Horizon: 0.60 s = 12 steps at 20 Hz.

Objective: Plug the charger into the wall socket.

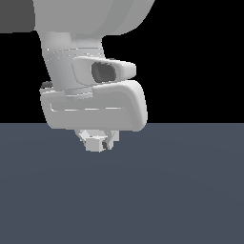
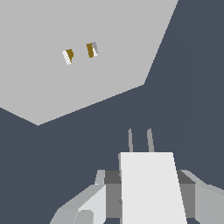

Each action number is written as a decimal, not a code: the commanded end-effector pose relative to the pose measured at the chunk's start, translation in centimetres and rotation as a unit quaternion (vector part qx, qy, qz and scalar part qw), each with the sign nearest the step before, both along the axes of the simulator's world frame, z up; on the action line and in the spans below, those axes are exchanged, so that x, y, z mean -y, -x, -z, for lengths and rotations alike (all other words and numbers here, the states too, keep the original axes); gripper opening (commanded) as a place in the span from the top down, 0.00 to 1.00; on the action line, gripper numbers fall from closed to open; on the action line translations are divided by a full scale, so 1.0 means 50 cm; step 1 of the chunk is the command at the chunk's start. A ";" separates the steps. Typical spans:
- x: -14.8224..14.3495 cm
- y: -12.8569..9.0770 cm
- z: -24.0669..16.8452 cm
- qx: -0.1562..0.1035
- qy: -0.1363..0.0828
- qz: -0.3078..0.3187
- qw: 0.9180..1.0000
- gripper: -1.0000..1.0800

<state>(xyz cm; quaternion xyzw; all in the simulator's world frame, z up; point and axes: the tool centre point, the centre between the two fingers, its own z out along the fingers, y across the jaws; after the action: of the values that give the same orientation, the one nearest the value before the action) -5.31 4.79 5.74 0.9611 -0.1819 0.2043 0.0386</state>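
Arm fills the upper exterior view; we see the wrist angled downward, the gripper point(image 1: 98, 141) low beneath the broad white hand housing. In the wrist view its fingers point(image 2: 89, 202) sit clamped on either side of the charger point(image 2: 151, 186).

charger point(image 2: 148, 188) white, prongs grey | wall socket point(image 2: 118, 52) light grey, holes dark yellow | floor point(image 1: 181, 190) slate blue

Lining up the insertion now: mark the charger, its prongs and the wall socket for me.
charger point(image 2: 148, 188): wrist view, middle of its white top face.
prongs point(image 2: 150, 141): wrist view, on one grey prong's shaft.
wall socket point(image 2: 109, 26): wrist view, bare grey plate beside the two holes.
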 end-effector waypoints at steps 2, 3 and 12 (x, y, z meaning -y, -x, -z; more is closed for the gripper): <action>-0.002 -0.002 -0.022 0.001 0.001 -0.050 0.999 1.00; -0.003 -0.002 -0.027 0.001 0.001 -0.063 0.998 1.00; -0.008 -0.004 -0.066 0.001 0.002 -0.155 0.988 1.00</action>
<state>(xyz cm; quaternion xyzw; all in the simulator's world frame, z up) -5.14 5.12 8.73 0.9769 -0.0443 0.2090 0.0103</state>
